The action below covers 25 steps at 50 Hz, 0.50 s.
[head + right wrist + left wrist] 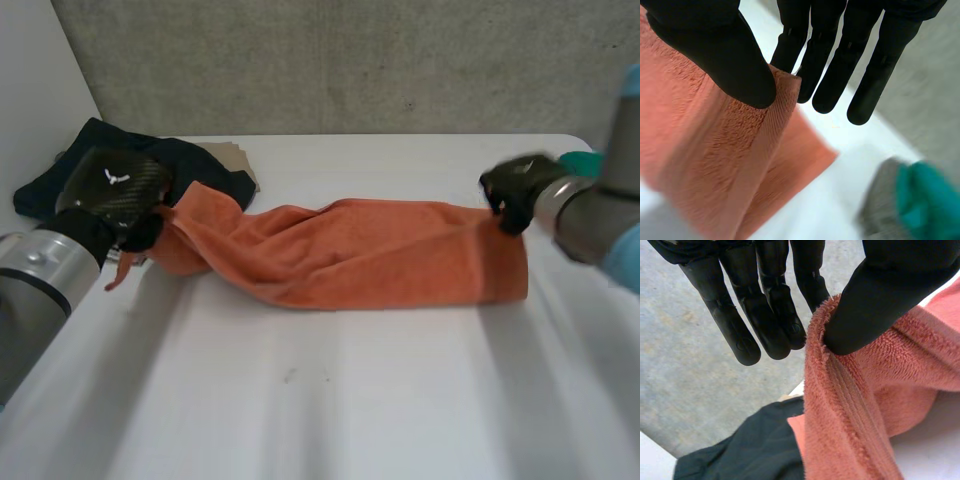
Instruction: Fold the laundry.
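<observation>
An orange towel (370, 250) lies stretched across the white table (320, 400) between my two hands. My left hand (110, 195) holds its left end, lifted a little off the table. In the left wrist view the thumb (880, 295) pinches the towel's hem (855, 405) against a straight finger. My right hand (515, 190) holds the towel's far right corner. In the right wrist view the thumb (735, 55) presses that corner (715, 150) against one finger while the other fingers stay straight.
A dark garment (60, 170) lies at the back left behind my left hand, also under the towel's end (755, 450). A tan cloth (235, 157) lies beside it. A teal cloth (585, 162) (925, 195) on a grey one sits at the back right.
</observation>
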Available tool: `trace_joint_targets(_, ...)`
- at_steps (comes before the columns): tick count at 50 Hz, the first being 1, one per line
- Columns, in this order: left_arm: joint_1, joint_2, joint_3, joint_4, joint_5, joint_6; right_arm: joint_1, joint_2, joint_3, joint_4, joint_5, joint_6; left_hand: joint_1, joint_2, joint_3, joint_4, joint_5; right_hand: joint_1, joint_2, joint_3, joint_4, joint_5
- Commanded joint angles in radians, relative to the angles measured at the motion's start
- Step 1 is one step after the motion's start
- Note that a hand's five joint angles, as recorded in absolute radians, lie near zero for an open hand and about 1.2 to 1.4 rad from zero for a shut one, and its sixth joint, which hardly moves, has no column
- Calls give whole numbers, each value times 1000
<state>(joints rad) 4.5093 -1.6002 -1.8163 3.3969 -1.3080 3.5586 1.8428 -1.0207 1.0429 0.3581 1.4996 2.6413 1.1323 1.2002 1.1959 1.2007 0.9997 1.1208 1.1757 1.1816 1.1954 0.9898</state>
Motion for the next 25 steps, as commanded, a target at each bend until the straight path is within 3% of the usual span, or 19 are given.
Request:
trace_joint_targets(1, 30, 48, 77, -56, 1, 9, -50, -306, 71, 103, -29, -194, 264, 196, 200, 196, 222, 275, 221, 215, 201, 232)
trace_joint_targets(11, 4, 108, 84, -218, 12, 8, -112, -545, 184, 260, -61, -320, 264, 196, 200, 196, 222, 275, 221, 215, 201, 232)
trace_joint_targets(16, -4, 76, 42, -228, 13, 9, -142, -552, 319, 255, -88, -377, 264, 196, 200, 196, 222, 275, 221, 215, 201, 232)
trace_joint_targets(18, -4, 36, 29, -223, 13, 11, -154, -541, 351, 254, -91, -391, 264, 196, 200, 196, 222, 275, 221, 215, 201, 232)
trace_joint_targets(25, -7, -208, 89, -220, -2, 58, -165, -282, 329, 173, -72, -386, 264, 196, 200, 196, 222, 275, 221, 215, 201, 232)
